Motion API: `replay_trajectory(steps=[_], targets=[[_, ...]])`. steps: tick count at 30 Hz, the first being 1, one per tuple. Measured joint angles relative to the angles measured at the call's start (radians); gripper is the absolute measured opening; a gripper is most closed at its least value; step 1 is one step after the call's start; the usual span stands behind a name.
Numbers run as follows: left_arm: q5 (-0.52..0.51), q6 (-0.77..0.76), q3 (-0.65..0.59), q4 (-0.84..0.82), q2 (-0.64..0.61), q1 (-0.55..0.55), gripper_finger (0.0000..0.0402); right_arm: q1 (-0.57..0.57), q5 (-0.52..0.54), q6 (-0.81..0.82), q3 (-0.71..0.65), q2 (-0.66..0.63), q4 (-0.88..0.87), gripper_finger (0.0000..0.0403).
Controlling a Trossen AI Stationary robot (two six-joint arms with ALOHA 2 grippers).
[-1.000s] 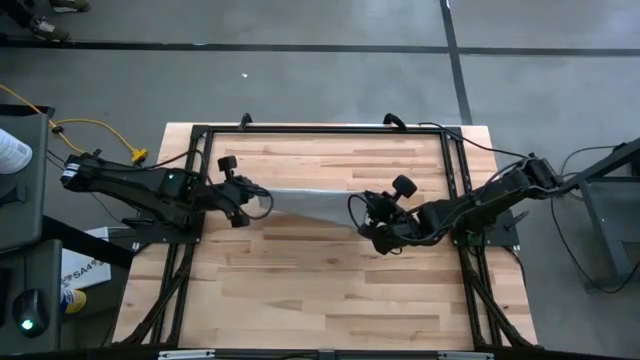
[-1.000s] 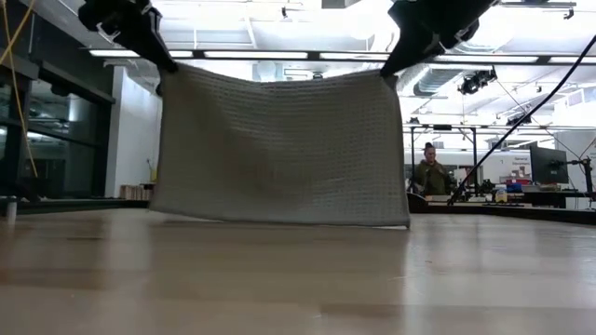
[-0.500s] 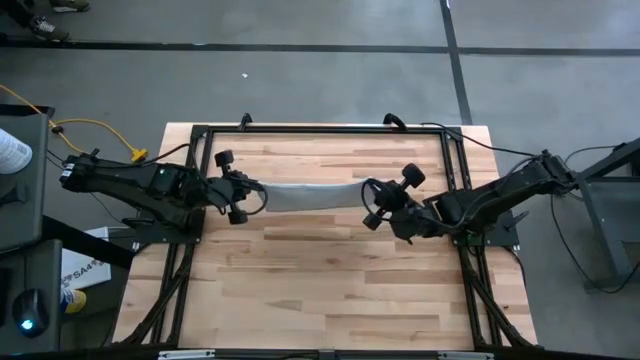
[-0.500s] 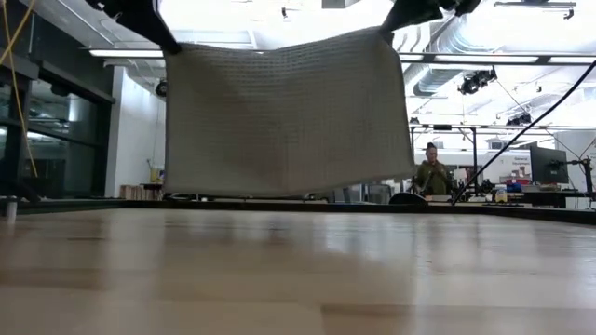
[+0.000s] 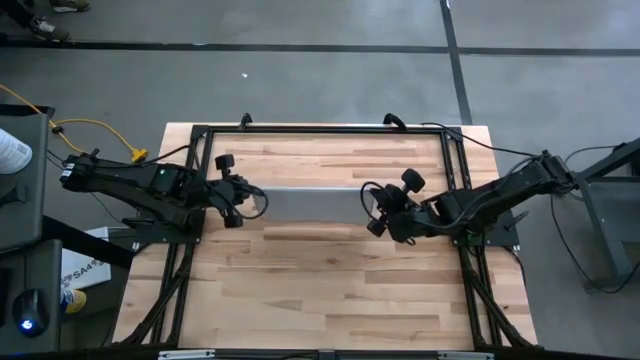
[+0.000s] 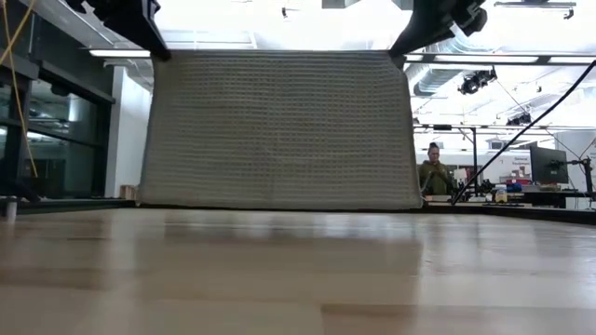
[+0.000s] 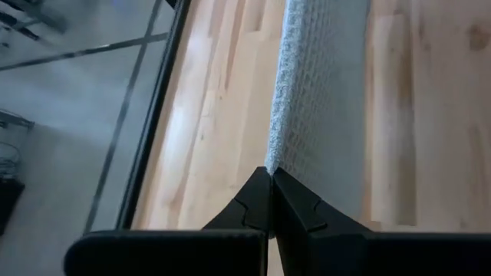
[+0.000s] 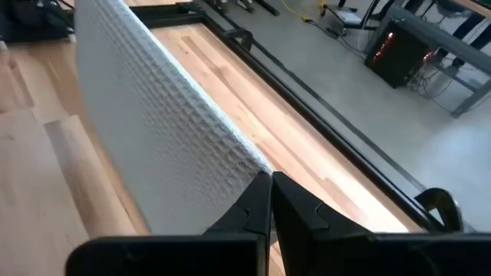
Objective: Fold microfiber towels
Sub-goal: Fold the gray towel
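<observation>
One light grey-blue ribbed microfiber towel (image 5: 312, 201) hangs stretched over the middle of the pale wooden plank tabletop (image 5: 330, 290), its long top edge running level from left to right between the two arms. From the low camera it drops like a flat curtain (image 6: 277, 130), the bottom hem hanging right down at the table line; I cannot tell whether it touches. The left gripper (image 5: 250, 200) is pinched tight on the towel's upper left corner, and the right gripper (image 5: 374, 208) is pinched tight on the upper right corner. Each wrist camera shows two dark fingers (image 7: 270, 201) closed together on the cloth's edge (image 8: 176, 123). Far behind the table sits one person (image 6: 432, 173)
</observation>
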Motion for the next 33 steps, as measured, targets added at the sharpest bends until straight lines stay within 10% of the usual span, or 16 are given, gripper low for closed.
replay_trajectory(steps=[17,33], targets=[[-0.194,0.218,-0.239,0.181,0.043,0.0,0.0,-0.138,-0.07,-0.304,0.0,0.033,0.091,0.0003],[0.065,-0.084,-0.291,0.243,0.176,-0.246,0.0,0.027,-0.381,-0.051,-0.002,0.319,0.038,0.0003]])
